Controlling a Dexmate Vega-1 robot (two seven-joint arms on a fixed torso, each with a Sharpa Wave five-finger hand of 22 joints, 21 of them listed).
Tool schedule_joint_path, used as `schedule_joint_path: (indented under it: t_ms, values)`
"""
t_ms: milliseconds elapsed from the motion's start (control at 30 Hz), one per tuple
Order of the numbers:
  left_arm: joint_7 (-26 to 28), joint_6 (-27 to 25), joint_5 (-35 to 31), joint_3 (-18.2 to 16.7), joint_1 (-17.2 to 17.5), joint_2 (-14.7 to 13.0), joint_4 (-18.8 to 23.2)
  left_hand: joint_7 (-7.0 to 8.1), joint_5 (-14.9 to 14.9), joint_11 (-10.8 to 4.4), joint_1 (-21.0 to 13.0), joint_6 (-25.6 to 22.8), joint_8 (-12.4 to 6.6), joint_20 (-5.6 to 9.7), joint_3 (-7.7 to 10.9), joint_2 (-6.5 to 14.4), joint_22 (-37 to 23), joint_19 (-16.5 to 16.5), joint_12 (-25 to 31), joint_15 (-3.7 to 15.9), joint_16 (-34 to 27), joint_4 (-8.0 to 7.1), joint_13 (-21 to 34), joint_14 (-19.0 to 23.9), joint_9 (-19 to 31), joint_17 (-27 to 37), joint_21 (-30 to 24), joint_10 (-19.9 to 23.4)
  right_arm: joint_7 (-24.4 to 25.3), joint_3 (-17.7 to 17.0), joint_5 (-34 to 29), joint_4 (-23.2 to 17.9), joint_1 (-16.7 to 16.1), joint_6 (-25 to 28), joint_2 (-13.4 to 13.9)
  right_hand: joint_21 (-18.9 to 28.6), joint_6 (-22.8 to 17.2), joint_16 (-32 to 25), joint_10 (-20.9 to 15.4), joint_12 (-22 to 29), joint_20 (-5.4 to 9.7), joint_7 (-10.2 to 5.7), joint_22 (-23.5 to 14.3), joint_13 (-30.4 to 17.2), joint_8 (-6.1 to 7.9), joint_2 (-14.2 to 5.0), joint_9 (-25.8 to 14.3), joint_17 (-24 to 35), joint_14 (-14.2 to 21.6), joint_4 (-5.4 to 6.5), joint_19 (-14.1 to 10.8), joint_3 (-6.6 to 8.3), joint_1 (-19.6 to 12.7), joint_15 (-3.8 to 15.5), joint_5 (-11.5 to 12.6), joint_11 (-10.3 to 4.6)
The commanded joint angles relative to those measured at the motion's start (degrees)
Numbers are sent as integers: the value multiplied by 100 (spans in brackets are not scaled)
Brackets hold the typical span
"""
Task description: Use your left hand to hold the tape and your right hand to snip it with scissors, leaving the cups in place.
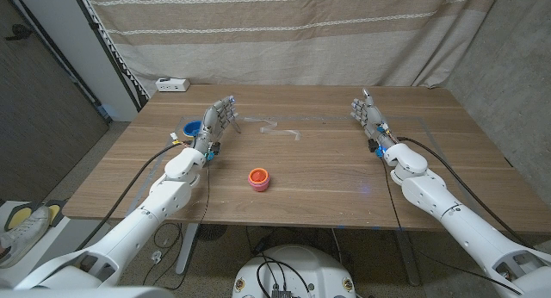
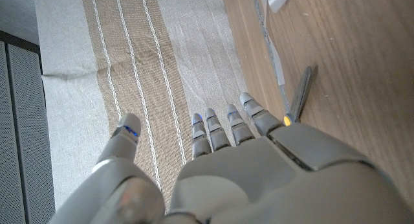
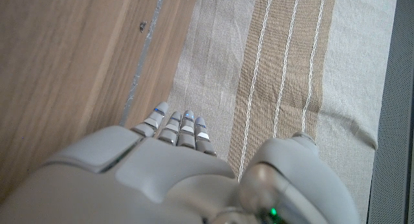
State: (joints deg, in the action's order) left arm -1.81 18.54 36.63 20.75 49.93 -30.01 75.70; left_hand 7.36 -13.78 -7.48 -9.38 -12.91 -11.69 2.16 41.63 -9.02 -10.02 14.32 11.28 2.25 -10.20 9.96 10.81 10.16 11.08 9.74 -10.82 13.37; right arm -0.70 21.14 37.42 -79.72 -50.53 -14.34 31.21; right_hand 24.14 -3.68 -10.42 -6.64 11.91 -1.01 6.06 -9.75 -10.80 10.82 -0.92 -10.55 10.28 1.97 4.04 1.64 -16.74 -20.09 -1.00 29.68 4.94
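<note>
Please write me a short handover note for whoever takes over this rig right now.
Left hand: open, fingers up, holds nothing, at the table's far left.
Right hand: open, holds nothing, at the far right.
Tape: a clear strip lying on the table between the hands, far middle.
Cups: red cup near the table's front edge, left of centre; blue cup just behind the left hand.
Scissors: I cannot make them out.
Done: nothing yet. Left: hold the tape, snip it, leave the cups alone.

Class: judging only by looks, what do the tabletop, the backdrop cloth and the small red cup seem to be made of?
Tabletop: wood or wood veneer, matte; visible grain lines. Backdrop cloth: woven fabric, beige with pale stripes; it hangs in folds. Red cup: probably plastic, smooth with uniform colour; too small to be sure.
</note>
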Motion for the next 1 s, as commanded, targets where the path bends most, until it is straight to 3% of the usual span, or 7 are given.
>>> schedule_joint_path:
  t_ms: [33,200,567,867,1000]
  values:
    - [388,59,-552,83,-34,-154,88,22,-44,-25,-63,-62,-35,349,18,-31,-12,44,61,675,-43,-8,12,74,22,22,-41,78,36,5,-99,-49,-7,-49,37,-53,-185,-86,-209,94,277,10,-26,-5,80,-23,-12,11,192,-14,-64,-45,-53,86,44,-29]
    - [433,163,-696,111,-91,-152,0,5,-51,-14,-87,-164,-71,380,8,-39,-11,43,70,691,-40,-10,12,73,21,22,-39,112,11,15,-121,3,41,-83,20,-113,-181,-57,-179,76,364,-19,-22,-1,66,-11,-9,4,157,-32,-44,-50,-72,113,59,-24]
    - [703,345,-1173,166,-95,-254,39,34,-83,-147,-180,-232,-81,455,-1,-48,-7,36,140,800,-44,2,12,98,19,20,-34,342,93,30,-190,-62,36,-74,24,-185,-115,-29,-114,48,307,-15,-21,0,35,-4,-7,2,98,-46,10,-53,-88,86,75,-11]
    - [863,336,-1490,217,-110,-346,104,36,-98,-148,-223,-240,-79,470,1,-49,-5,26,142,800,-42,9,13,100,18,20,-28,371,208,21,-242,-236,-73,-4,100,-211,-125,-32,-120,50,295,-19,-21,0,38,-2,-7,1,106,-53,4,-54,-95,86,84,-18]
    - [884,394,-1566,255,-209,-282,-51,36,-106,-158,-251,-254,-81,481,4,-47,-5,12,142,800,-34,12,13,82,18,20,-23,384,311,-5,-259,-380,-147,60,151,-222,-149,-37,-136,56,295,-19,-21,0,46,-2,-6,0,120,-57,-9,-55,-99,91,88,-36]
